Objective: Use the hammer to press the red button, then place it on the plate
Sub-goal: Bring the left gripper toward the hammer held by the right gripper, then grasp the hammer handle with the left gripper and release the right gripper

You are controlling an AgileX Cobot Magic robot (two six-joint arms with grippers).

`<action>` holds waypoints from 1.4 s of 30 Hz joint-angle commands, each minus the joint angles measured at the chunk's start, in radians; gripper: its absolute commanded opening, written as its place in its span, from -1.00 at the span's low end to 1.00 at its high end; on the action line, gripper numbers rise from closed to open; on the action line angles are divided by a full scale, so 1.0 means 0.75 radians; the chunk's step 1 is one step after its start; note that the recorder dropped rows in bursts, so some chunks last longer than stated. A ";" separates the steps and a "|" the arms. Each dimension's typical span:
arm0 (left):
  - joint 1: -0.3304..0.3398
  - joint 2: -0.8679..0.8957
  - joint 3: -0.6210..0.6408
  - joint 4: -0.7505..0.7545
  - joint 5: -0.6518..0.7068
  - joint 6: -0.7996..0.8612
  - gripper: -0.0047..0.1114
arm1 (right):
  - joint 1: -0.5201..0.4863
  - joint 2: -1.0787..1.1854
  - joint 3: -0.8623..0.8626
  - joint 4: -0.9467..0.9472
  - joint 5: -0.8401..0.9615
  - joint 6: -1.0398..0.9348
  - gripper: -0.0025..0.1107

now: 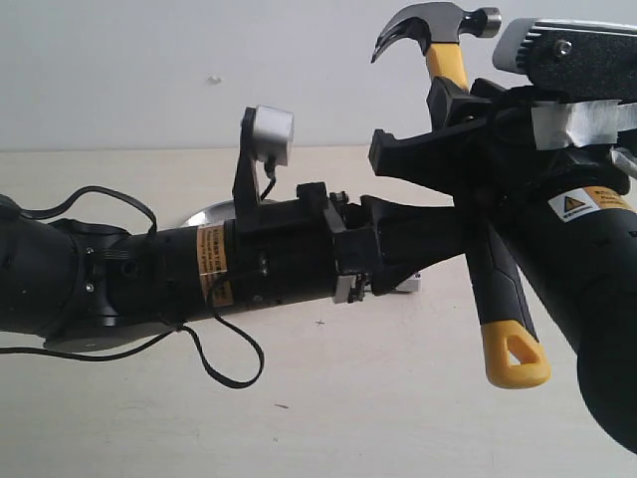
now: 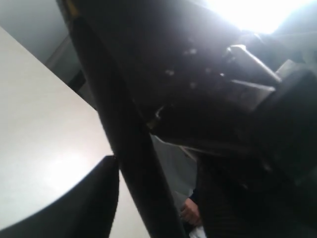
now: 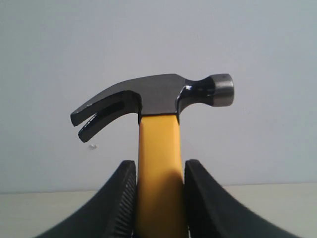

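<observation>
The biggest thing I see is the pale table (image 1: 378, 408). My left arm (image 1: 149, 264) lies long and flat across it, reaching toward the middle. My right arm (image 1: 587, 279) comes up from the right side.

Next is the plate (image 1: 207, 213). Only a thin silver edge peeks out behind the left arm, left of the middle in the exterior view.

Then the hammer (image 1: 501, 289) — it stands nearly straight up, high off the table, with its dark head on top and its yellow tip hanging down. The right gripper (image 1: 428, 129) is closed tight on the yellow part of the handle, just under the head. In the right wrist view both black fingers (image 3: 119, 198) press against it.

The left gripper (image 1: 418, 234) ends just beside the lower handle. It is part open.

I can't see the red button anywhere. I think the arms may be hiding it.

Here is what matters for the next move. The plate is off to the left of the hammer, and the left arm lies between them. The hammer's long line runs up and down, so I think it must tip flat to lie on the plate. The left arm is nearer the plate, but the right one has the hammer.
</observation>
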 commanded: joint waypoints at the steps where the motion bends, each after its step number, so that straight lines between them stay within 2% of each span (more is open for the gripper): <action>1: -0.043 0.006 -0.024 -0.026 0.063 0.008 -0.08 | 0.005 -0.010 -0.024 -0.072 -0.067 0.002 -0.96; 11: -0.069 0.006 -0.059 -0.085 0.188 -0.006 -0.08 | 0.005 -0.010 -0.024 -0.111 -0.022 -0.007 -0.96; 17: -0.072 0.006 -0.059 -0.115 0.188 -0.006 -0.09 | 0.005 -0.010 -0.024 -0.114 -0.012 -0.007 -0.96; 20: -0.105 0.006 -0.059 -0.156 0.194 0.001 -0.09 | 0.005 -0.010 -0.024 -0.115 0.019 0.002 -0.96; 25: -0.135 0.006 -0.101 -0.160 0.382 0.004 -0.09 | 0.005 -0.010 -0.024 -0.114 0.024 0.002 -0.96; 26: -0.138 0.006 -0.100 -0.157 0.379 0.004 -0.12 | 0.005 -0.010 -0.024 -0.108 0.024 -0.010 -0.96; 28: -0.137 0.006 -0.100 -0.157 0.376 0.004 -0.31 | 0.005 -0.010 -0.024 -0.108 0.024 -0.051 -0.96; 30: -0.137 0.006 -0.100 -0.157 0.379 0.004 -0.80 | 0.005 -0.010 -0.024 -0.106 0.024 -0.113 -0.96; 31: -0.137 0.006 -0.100 -0.157 0.381 0.008 -0.92 | 0.005 -0.010 -0.024 -0.106 0.024 -0.115 -0.96; 42: -0.137 0.006 -0.100 -0.148 0.390 0.056 -0.92 | 0.005 -0.010 -0.024 -0.066 0.080 -0.156 -0.95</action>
